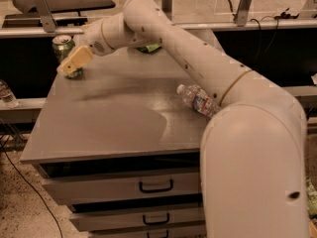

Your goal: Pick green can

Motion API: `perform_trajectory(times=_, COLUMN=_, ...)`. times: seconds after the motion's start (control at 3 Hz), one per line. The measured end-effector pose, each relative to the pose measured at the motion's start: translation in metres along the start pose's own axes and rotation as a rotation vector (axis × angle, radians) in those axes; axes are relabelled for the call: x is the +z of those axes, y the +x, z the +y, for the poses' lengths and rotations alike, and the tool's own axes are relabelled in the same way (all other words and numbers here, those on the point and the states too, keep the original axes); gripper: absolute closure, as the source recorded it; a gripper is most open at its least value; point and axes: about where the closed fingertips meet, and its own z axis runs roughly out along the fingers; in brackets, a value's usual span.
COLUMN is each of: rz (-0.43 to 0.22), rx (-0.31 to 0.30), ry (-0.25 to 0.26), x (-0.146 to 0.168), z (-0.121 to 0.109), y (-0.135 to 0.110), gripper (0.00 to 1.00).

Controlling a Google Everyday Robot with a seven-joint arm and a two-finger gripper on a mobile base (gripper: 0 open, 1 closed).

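Observation:
The green can stands upright at the far left corner of the grey cabinet top. It is light green with a silver top. My gripper is at the end of the long white arm, right in front of the can. It overlaps the can's lower right part and hides it. I cannot tell whether it touches the can.
A clear water bottle lies on its side at the right of the top, partly behind my arm. A green snack bag peeks out behind the arm at the back. Drawers are below. Another bottle stands on a ledge at far left.

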Motion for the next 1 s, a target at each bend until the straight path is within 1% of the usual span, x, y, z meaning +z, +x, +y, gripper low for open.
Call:
perform_trajectory(times=0.33, rz=-0.002, rx=0.040, ry=0.007, x=0.032, z=-0.009, y=0.000, gripper=0.17)
perform_trajectory(times=0.67, rz=0.003, rx=0.079, ry=0.035, x=0.048, z=-0.021, y=0.005, gripper=0.41)
perform_trajectory(times=1.0, rz=-0.002, rx=0.102, ry=0.077, x=0.042, z=-0.031, y=0.009, gripper=0.65)
